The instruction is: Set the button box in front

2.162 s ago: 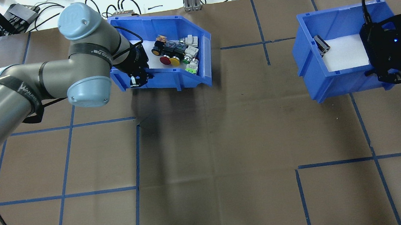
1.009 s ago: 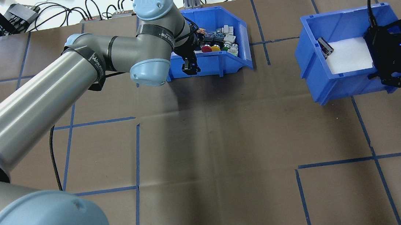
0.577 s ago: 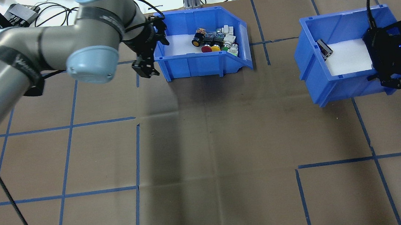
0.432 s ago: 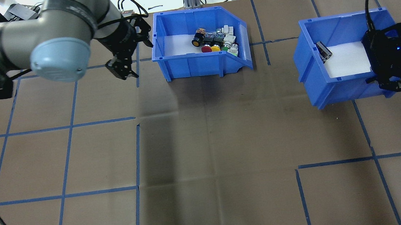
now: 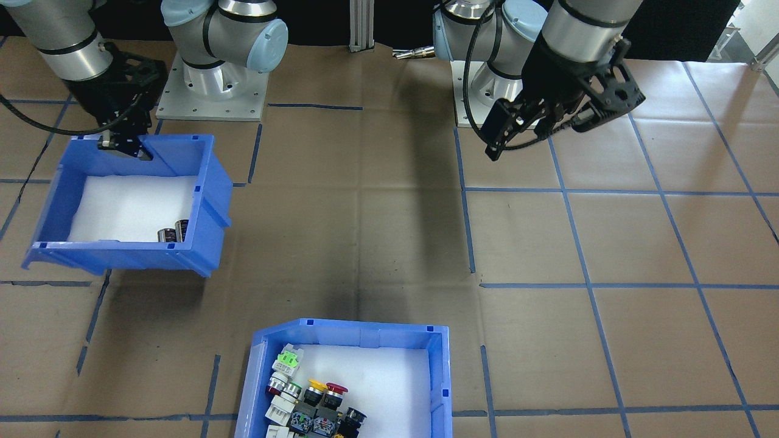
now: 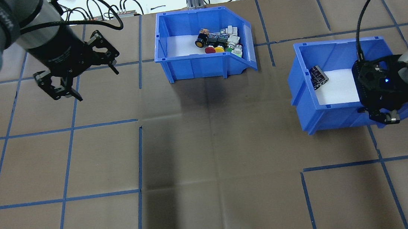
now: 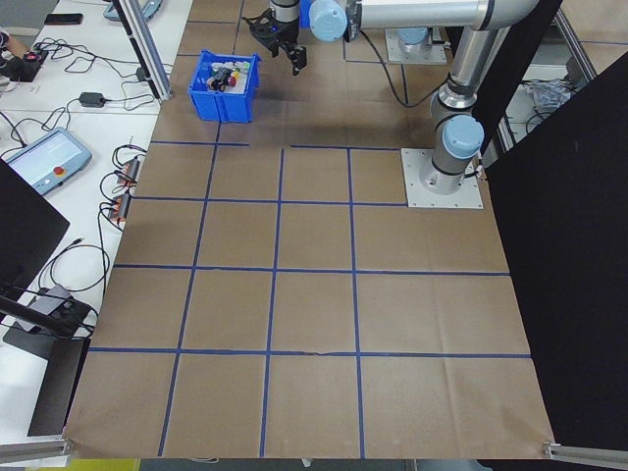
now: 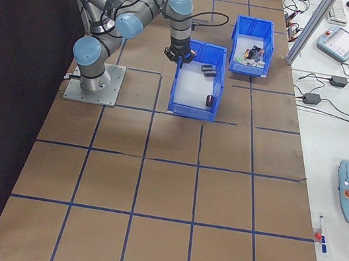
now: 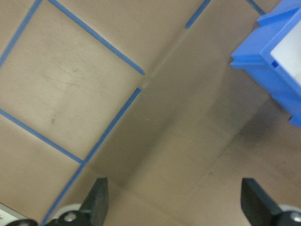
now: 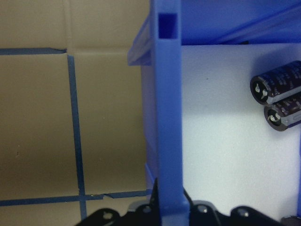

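Presently, the button box (image 6: 203, 45) sits flat on the table (image 6: 208, 159) at its far edge, centre-left in the overhead view, its sloped-cut side facing right and the switches (image 6: 219, 42) bunched at that end. My left gripper (image 6: 73, 76) hangs above bare table to the left of the box, well apart from it, jaws released and empty; the left wrist view shows only brown paper, blue tape lines and a corner of blue bin. My right gripper (image 6: 387, 117) has its jaws clenched on the near wall of the second blue bin (image 6: 300, 82), which holds black cylinders (image 10: 277, 101); the right wrist view shows that wall running straight down between the jaws.

I judge the box to be set down at the front and the step in hand to be clearing the left arm away. To do that well, I would lift the gripper upward before sweeping it sideways, so neither finger clips the box's left wall and drags it off its spot. I would leave the jaws released throughout. I would also hold the right arm's path clear of the centre: its bin is near the sloped end of the button box, and a knock there could shift the placed box.
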`<state>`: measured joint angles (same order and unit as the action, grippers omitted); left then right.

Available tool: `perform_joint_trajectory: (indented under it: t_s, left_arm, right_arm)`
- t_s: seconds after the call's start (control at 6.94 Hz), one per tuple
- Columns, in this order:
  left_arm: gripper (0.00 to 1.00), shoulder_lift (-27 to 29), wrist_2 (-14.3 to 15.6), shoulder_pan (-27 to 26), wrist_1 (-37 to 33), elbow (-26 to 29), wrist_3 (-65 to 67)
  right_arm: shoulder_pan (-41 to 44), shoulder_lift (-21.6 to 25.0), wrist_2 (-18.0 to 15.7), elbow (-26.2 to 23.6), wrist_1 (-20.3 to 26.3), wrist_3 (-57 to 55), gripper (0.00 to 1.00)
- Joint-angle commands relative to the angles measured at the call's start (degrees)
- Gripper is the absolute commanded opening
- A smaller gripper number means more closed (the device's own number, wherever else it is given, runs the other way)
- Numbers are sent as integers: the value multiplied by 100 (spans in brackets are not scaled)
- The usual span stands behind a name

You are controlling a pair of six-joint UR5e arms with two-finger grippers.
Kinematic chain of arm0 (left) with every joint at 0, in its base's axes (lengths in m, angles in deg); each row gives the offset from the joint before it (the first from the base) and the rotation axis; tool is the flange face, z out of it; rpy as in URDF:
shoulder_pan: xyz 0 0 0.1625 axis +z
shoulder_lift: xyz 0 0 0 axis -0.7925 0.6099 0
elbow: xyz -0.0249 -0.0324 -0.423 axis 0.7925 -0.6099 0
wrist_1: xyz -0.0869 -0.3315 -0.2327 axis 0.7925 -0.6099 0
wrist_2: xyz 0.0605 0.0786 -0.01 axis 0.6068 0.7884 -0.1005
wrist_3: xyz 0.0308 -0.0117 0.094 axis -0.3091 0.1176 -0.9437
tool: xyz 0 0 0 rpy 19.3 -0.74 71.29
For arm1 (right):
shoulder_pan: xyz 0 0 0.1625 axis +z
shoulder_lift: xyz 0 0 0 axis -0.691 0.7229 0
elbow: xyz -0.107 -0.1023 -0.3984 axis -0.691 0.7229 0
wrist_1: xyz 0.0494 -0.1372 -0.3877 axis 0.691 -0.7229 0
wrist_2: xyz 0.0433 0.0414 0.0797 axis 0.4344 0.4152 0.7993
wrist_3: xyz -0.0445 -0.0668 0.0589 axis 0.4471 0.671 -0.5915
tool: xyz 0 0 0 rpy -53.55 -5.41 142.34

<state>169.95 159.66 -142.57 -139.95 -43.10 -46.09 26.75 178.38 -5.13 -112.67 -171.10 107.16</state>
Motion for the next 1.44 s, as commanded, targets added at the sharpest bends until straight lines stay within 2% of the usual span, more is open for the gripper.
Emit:
perform_joint_trajectory:
  t_s: [0.0,0.14,0.43,0.72,0.86,1.01,1.15,1.3]
  left_arm:
    - [100,-687,205,24,-333,-293,-2159]
    - [100,-881,188,94,-255,-599,-3126]
    - [100,-1076,196,331,-88,-927,-3310]
    - [100,-1085,188,340,-87,-936,-3320]
    - [100,-1085,196,349,-87,-928,-3320]
    - [100,-1094,188,358,-78,-927,-3320]
    - [100,-1077,214,358,-78,-927,-3320]
    - [100,-946,370,367,-78,-875,-3320]
  right_arm:
    - [904,293,-45,-392,-42,-951,0]
    - [1352,294,-53,-402,-50,-1244,0]
    - [2152,276,-203,-533,-190,-1631,0]
    - [2865,259,-238,-840,-751,-2334,0]
    - [3103,250,-412,-850,-753,-2589,0]
    - [3280,232,-414,-842,-780,-2765,0]
    - [3377,136,-414,-842,-971,-2924,0]
    - [3509,-73,-414,-824,-1243,-3064,0]
